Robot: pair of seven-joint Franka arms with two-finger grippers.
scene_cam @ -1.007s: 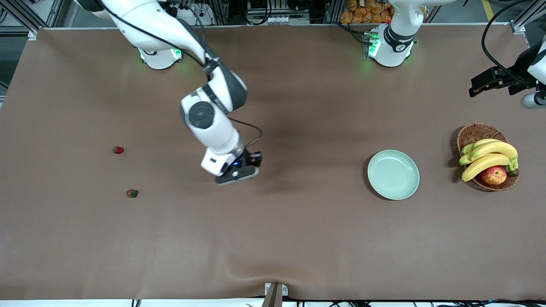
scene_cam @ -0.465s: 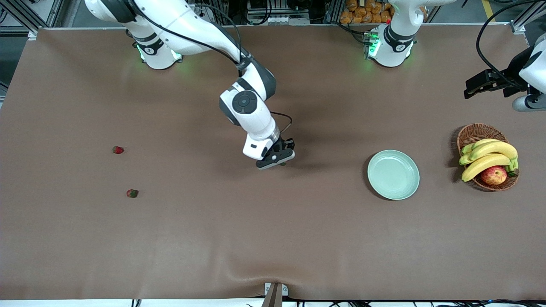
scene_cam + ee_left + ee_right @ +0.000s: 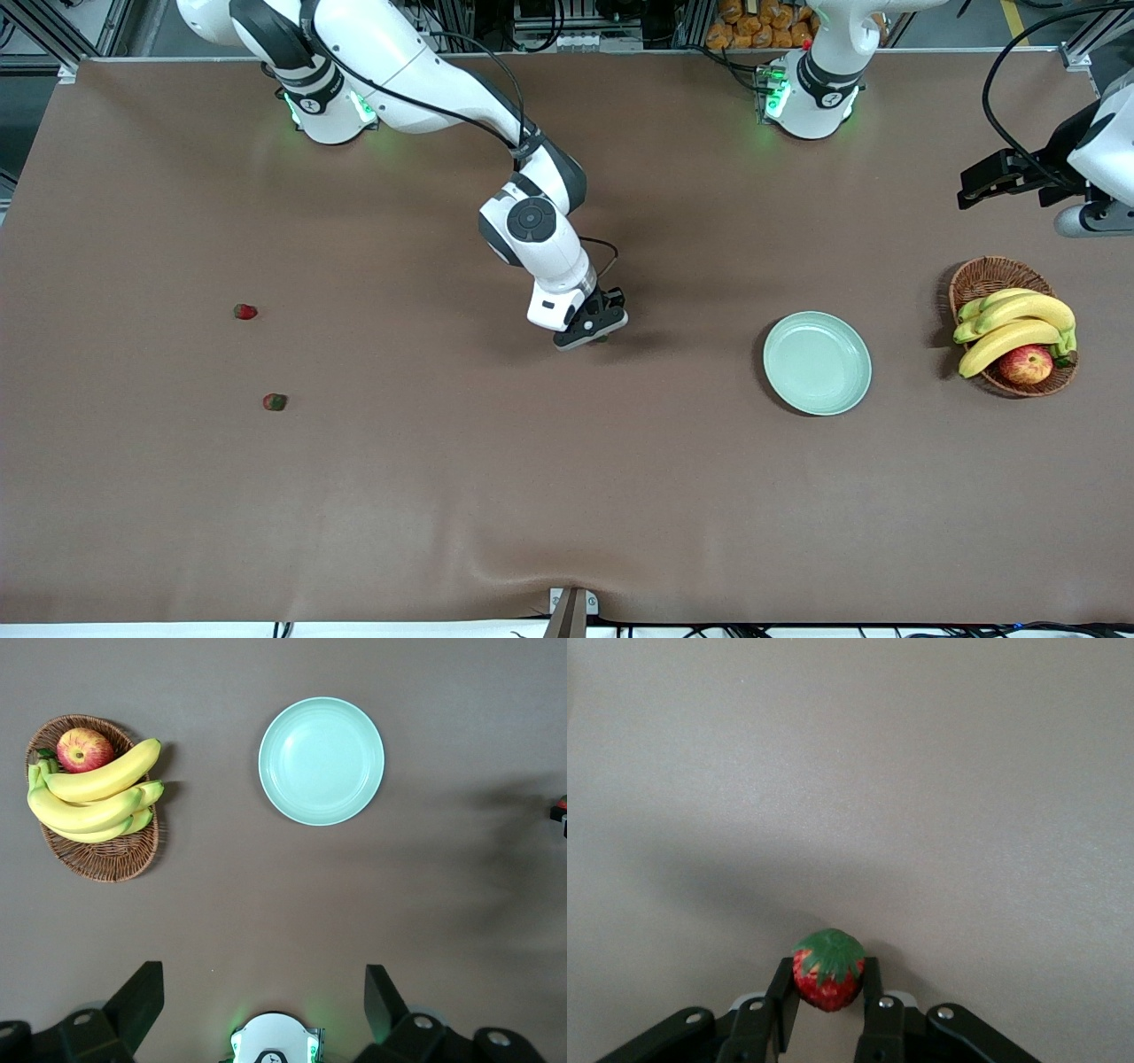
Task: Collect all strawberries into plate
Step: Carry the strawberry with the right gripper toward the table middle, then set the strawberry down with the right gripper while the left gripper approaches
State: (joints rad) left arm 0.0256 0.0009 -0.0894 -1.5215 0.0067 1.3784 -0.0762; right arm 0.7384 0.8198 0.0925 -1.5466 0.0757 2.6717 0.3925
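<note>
Right gripper (image 3: 602, 330) carried strawberry (image 3: 827, 970) nearer plate (image 3: 817, 362).

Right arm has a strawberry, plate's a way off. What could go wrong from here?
1. The right gripper pinches the strawberry only at the fingertips, over bare table; it may slip out short of the plate.
2. The plate has a shallow rim; a berry dropped from height may roll off.
3. Two strawberries lie toward the right arm's end, so long carries remain.
</note>
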